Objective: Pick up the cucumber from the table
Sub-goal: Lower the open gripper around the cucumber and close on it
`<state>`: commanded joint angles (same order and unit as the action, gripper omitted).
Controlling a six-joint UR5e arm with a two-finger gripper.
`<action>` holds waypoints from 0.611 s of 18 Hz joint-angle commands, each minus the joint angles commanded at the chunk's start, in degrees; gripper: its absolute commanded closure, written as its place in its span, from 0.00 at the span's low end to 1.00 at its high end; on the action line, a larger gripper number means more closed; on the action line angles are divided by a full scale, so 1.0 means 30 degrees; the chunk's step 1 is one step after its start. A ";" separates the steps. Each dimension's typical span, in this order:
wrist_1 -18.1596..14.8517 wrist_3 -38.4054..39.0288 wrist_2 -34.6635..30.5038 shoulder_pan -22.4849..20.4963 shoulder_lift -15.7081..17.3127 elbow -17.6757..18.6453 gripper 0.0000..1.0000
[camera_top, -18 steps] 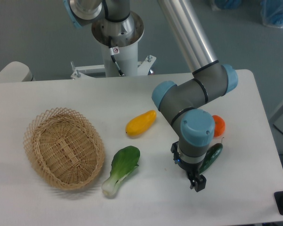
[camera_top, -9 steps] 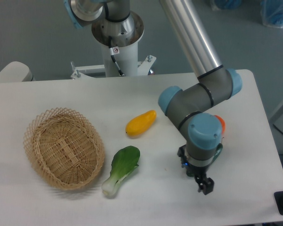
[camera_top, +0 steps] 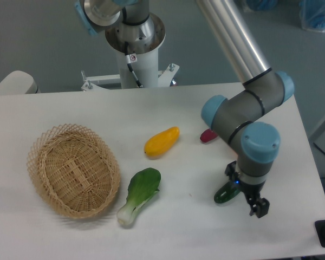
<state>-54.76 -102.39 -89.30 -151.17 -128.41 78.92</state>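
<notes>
The small dark green glossy cucumber [camera_top: 224, 193] lies on the large white counter [camera_top: 70, 108], partly hidden under the grey-and-blue arm's wrist. The black two-finger gripper [camera_top: 258, 207] hangs just beside it, presumably lining up; its jaws stand wide apart.

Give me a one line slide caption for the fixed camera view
UR5e claw hovers beside the dark green cucumber on the white table, across from a basket.
</notes>
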 joint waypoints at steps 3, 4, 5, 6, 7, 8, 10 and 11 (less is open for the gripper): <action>0.0029 0.0058 0.0000 -0.0059 0.0265 0.0733 0.00; 0.0029 0.0117 0.0000 -0.0059 0.0294 0.0967 0.00; 0.0058 0.0175 0.0000 -0.0088 0.0295 0.1115 0.00; 0.0059 0.0292 0.0000 -0.0088 0.0295 0.1203 0.00; 0.0059 0.0351 0.0000 -0.0088 0.0295 0.1291 0.00; 0.0059 0.0381 -0.0029 -0.0088 0.0295 0.1437 0.00; 0.0320 0.0381 -0.0030 -0.0088 0.0295 0.1643 0.00; 0.0670 0.0410 -0.0030 -0.0088 0.0266 0.1818 0.00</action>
<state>-52.74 -101.16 -89.38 -151.44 -127.62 84.37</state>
